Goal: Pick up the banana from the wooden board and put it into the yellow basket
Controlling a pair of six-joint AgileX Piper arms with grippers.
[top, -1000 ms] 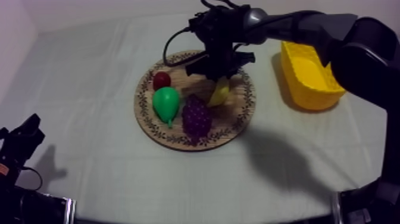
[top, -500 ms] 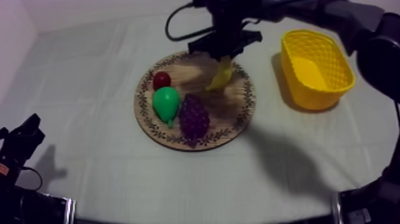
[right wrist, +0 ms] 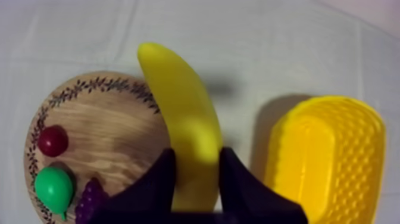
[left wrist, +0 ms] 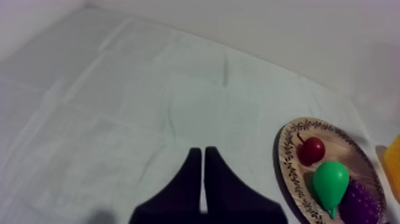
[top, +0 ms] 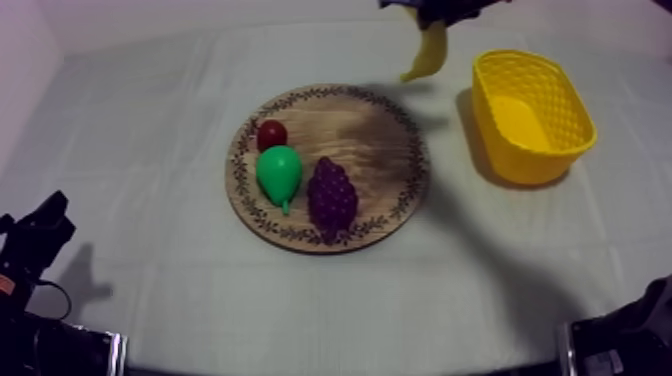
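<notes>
The yellow banana (top: 428, 52) hangs in the air at the far edge of the table, between the wooden board (top: 372, 135) and the yellow basket (top: 530, 115). My right gripper (top: 437, 12) is shut on the banana (right wrist: 186, 122), its black fingers (right wrist: 159, 179) clamped on either side. Below it lie the board (right wrist: 113, 128) and the basket (right wrist: 324, 158). My left gripper (left wrist: 203, 152) rests low at the left with its fingers together as a narrow wedge, holding nothing; it also shows in the top view (top: 45, 215).
On the board lie a green pear (top: 279, 173), a purple bunch of grapes (top: 331, 195) and a small red fruit (top: 271, 134). Grey-white cloth (top: 150, 130) covers the table all round. The basket is hollow with nothing in it.
My right gripper has lifted the banana off the board and carried it up and right, toward the basket. The left arm has not moved.
</notes>
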